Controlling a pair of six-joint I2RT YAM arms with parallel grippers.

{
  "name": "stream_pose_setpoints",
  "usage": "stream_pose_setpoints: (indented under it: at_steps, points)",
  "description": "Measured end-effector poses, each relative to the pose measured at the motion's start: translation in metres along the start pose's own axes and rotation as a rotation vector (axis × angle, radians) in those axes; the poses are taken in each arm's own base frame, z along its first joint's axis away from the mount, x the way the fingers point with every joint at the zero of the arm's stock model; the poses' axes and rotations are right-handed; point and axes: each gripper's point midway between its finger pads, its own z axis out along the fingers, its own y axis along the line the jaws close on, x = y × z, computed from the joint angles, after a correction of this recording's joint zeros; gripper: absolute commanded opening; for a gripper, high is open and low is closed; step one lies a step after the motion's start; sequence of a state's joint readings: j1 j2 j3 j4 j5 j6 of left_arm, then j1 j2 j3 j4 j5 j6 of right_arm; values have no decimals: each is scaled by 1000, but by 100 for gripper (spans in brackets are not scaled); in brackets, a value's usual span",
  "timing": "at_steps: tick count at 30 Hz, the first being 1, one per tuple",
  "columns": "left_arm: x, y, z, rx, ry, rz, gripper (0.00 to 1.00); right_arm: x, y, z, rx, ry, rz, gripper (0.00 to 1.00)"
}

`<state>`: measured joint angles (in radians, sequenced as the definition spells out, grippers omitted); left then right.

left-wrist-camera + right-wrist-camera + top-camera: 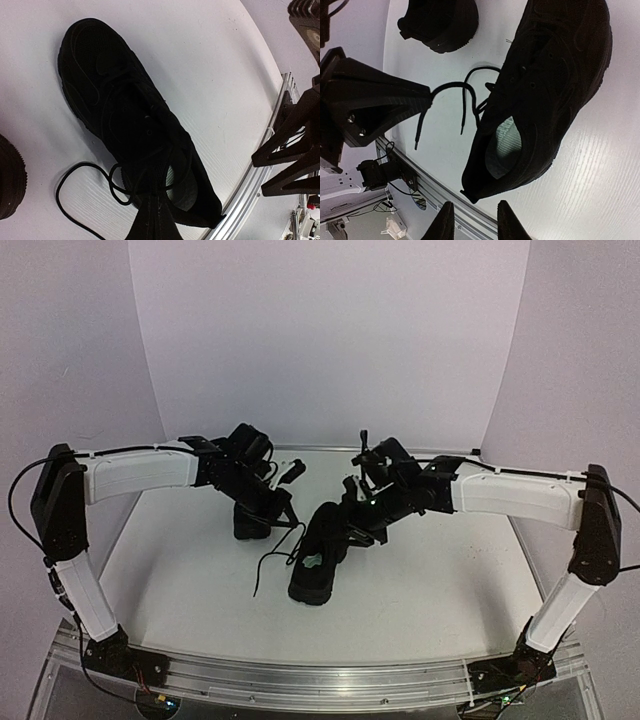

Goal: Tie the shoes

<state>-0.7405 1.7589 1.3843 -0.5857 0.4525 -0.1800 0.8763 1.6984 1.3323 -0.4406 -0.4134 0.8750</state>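
**Left gripper pinched the laces; right gripper parted by the near shoe**

At the near edge, the metal rail (320, 677) carried both arm bases. Just beyond it, on the white table (440, 580), lay the near shoe (318, 552). Its heel pointed towards the rail, and a pale patch (502, 145) showed inside its opening. The left gripper (156, 204) was clamped tight on the shoe's thin black laces (57, 192), which looped out loose beside it. The right gripper (475, 206) hung near the heel with its jaws parted, grasping nothing. Farther back, beneath the left arm, sat the far shoe (247, 523), apart from the first.
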Motion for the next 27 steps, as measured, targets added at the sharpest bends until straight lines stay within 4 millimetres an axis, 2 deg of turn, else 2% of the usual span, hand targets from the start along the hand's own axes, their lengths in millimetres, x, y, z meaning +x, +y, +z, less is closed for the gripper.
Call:
stream_pose_setpoints:
  at_steps: [4, 11, 22, 27]
  points:
    - [6, -2, 9, 42, 36, -6, 0, -3, 0, 14, -8, -3, -12, 16]
    - [5, -8, 9, 70, 42, -6, 0, -2, -16, 41, 27, 16, -9, 9]
    - [-2, -4, 4, 67, 24, -11, 0, 2, -32, 70, 72, 40, -19, 7]
    - [-4, 0, 3, 63, 20, -12, 0, -4, -26, 72, 65, 22, -31, 9]
